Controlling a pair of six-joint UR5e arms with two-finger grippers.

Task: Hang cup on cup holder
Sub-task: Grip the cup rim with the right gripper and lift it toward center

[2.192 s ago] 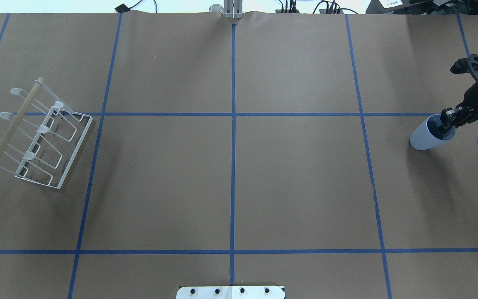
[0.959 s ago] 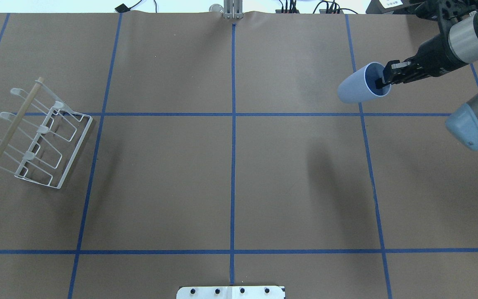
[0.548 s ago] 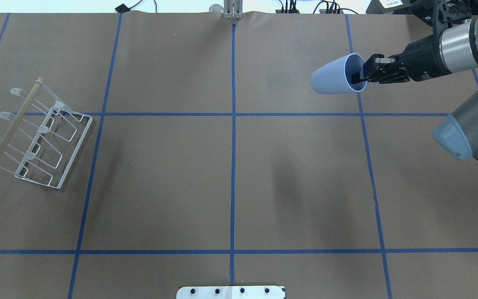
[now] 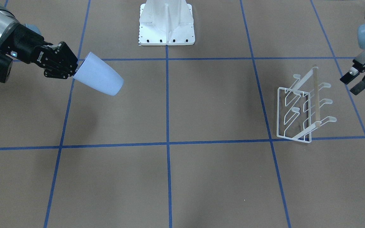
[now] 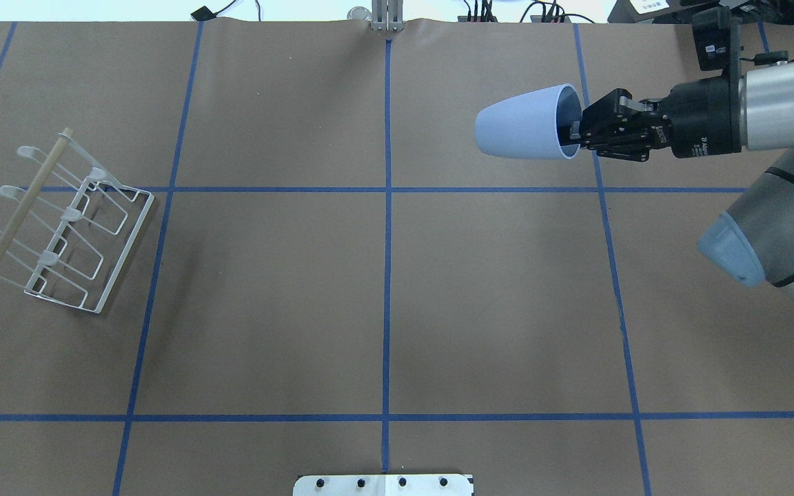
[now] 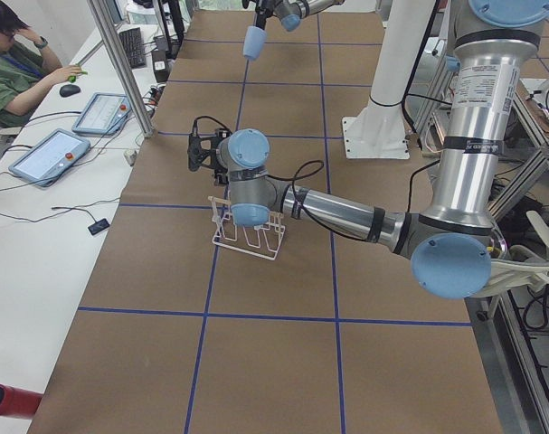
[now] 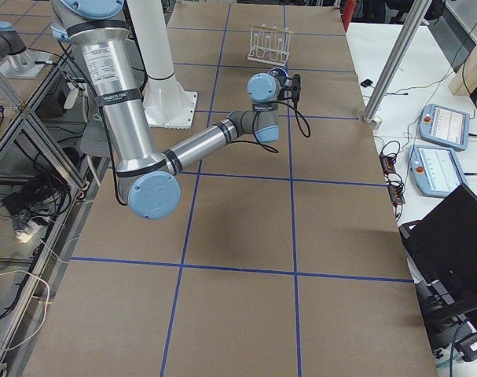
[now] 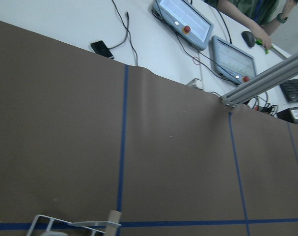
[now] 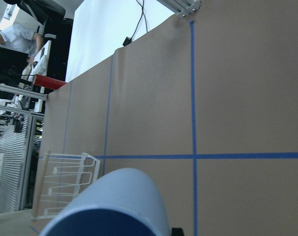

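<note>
My right gripper (image 5: 575,131) is shut on the rim of the light blue-grey cup (image 5: 521,131), one finger inside it. It holds the cup in the air on its side, base pointing toward the table's left half. The cup also shows in the front view (image 4: 100,77) and the right wrist view (image 9: 114,206). The white wire cup holder (image 5: 66,227) with its wooden rod stands at the far left, bare of cups; it shows in the front view (image 4: 299,107) too. My left gripper (image 4: 355,80) is open and empty, hovering just beyond the holder.
The robot's white base plate (image 4: 166,25) sits at the near middle edge. Blue tape lines grid the brown table (image 5: 266,310). Cables, tablets and a seated operator (image 6: 16,59) are past the far edge.
My right gripper has lifted the cup off the table at the right edge and carried it left and farther out. The left gripper's fingertips have entered the overhead view's left edge.
</note>
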